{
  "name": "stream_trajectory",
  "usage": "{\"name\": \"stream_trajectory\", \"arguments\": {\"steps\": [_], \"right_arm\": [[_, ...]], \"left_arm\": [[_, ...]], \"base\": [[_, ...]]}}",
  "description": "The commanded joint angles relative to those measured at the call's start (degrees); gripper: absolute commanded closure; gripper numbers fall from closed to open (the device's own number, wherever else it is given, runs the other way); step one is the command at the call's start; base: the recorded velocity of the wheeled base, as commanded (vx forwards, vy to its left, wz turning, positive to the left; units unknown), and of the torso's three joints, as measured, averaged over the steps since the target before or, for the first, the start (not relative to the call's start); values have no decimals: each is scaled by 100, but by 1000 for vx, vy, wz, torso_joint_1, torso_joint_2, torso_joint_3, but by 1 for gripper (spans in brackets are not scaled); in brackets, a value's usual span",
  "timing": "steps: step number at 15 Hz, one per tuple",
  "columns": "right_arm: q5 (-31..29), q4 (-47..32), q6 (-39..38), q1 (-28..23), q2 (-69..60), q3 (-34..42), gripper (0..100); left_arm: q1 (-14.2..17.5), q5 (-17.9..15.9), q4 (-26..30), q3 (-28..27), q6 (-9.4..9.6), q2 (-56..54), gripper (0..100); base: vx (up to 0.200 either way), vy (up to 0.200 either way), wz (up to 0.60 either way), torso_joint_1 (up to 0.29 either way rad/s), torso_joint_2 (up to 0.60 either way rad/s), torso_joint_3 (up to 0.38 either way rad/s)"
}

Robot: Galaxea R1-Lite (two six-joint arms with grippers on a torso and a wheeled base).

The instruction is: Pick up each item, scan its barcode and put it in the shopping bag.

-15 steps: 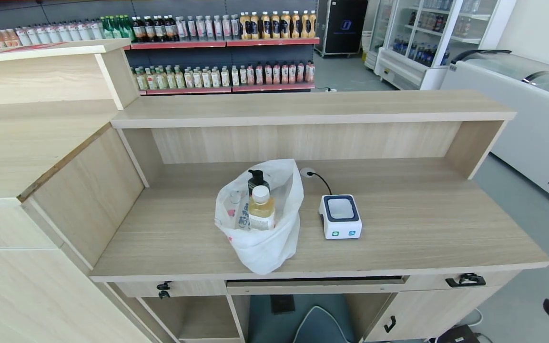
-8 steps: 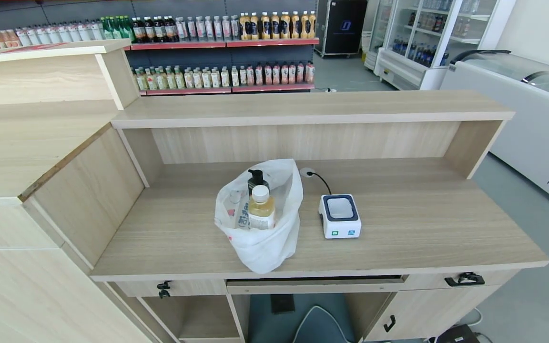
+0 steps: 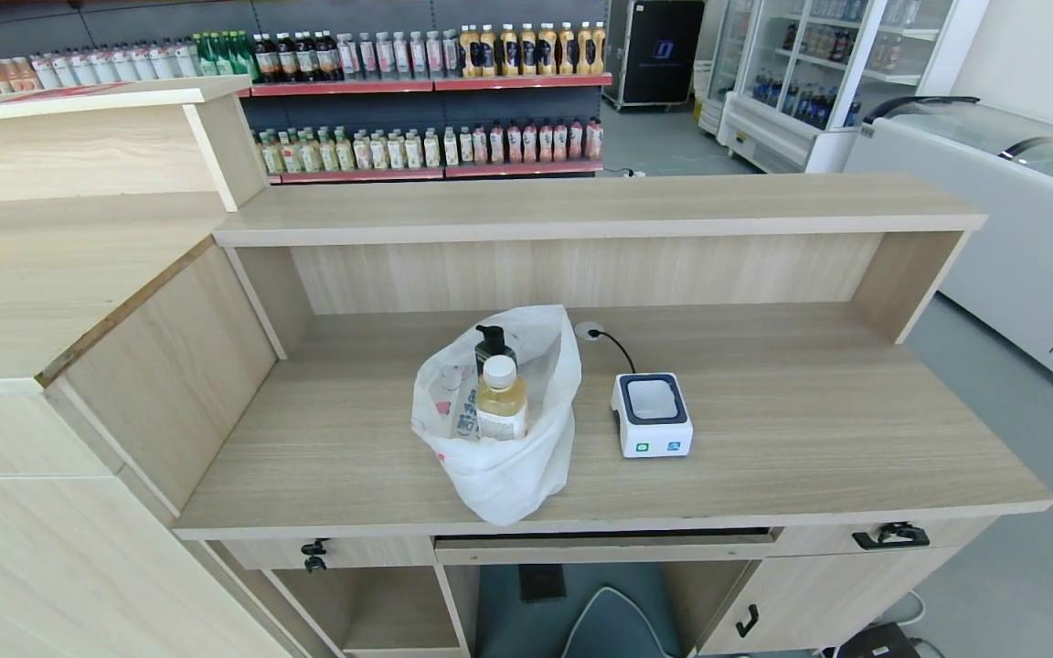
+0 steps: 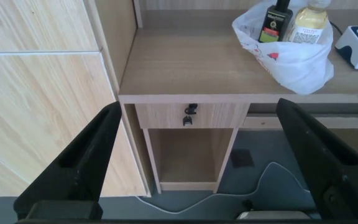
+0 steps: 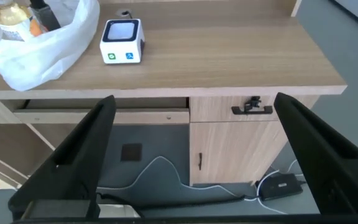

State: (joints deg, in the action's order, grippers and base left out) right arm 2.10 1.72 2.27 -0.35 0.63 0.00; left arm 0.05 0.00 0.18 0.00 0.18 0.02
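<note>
On the wooden counter [image 3: 792, 429]: one white shopping bag [image 3: 504, 471], upright near the front edge, mouth open. Inside it, three items counted: one amber drink bottle [image 3: 501, 402] with a white cap at the front, one dark pump bottle [image 3: 493, 345] just behind, one white printed pack [image 3: 453, 402] to the left of both, kind not clear. Just right of the bag and apart from it: one white scanner [image 3: 652, 416], window facing up, with one black cable [image 3: 616, 347] running back to a hole in the counter top. Left gripper [image 4: 197, 107]: low in front of the counter's left end, two dark fingers spread wide, nothing held. Right gripper [image 5: 194, 99]: low in front of the counter's right end, two fingers likewise spread wide, nothing held.
</note>
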Motion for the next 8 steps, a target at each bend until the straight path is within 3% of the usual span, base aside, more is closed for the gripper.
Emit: {"name": "stream_trajectory", "arguments": {"steps": [1,8], "right_arm": [[1,4,2,9,-63,0,0],[1,4,37,9,-63,0,0]], "left_arm": [[4,0,-1,0,-1,-2,0],[4,0,-1,0,-1,-2,0]], "base": [[0,0,0,0,0,0],[0,0,0,0,0,0]]}}
